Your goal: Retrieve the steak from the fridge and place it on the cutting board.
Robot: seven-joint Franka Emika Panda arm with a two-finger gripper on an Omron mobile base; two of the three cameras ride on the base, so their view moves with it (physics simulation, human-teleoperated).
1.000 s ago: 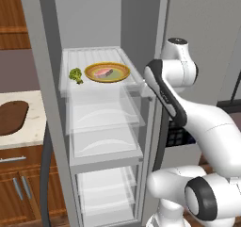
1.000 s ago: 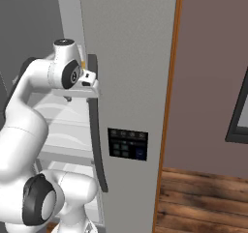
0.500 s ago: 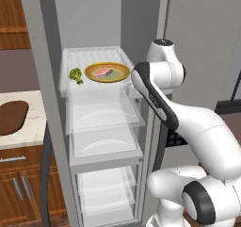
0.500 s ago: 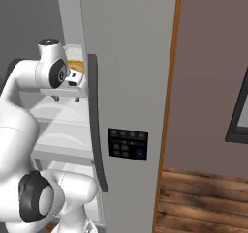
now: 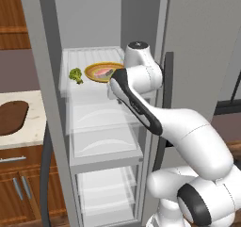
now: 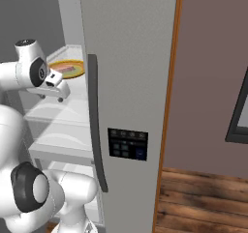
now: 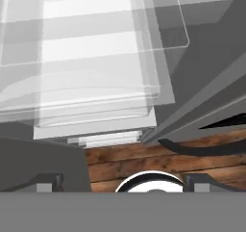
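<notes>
The fridge [image 5: 202, 42] stands open. On its upper shelf the pink steak [image 5: 102, 73] lies on a yellow-rimmed plate [image 5: 92, 69]. The same steak [image 6: 69, 69] shows past the door edge in the right base view. My gripper [image 6: 54, 94] hangs in front of that shelf, just right of the plate and a little below its rim, pointing down. In the hand view its fingertips [image 7: 46, 180] stand wide apart with nothing between them: open. The dark brown cutting board [image 5: 11, 117] lies on the pale counter left of the fridge.
A green broccoli floret [image 5: 75, 75] sits left of the plate. Clear shelves and drawers [image 5: 106, 127] fill the fridge below. The door's long dark handle [image 6: 95, 130] and dispenser panel [image 6: 127, 144] are close to my right. Wood floor [image 7: 144, 161] lies beneath.
My arm has swung left from the door handle into the fridge opening, bringing the hand beside the plate. The jaws have stayed open.
</notes>
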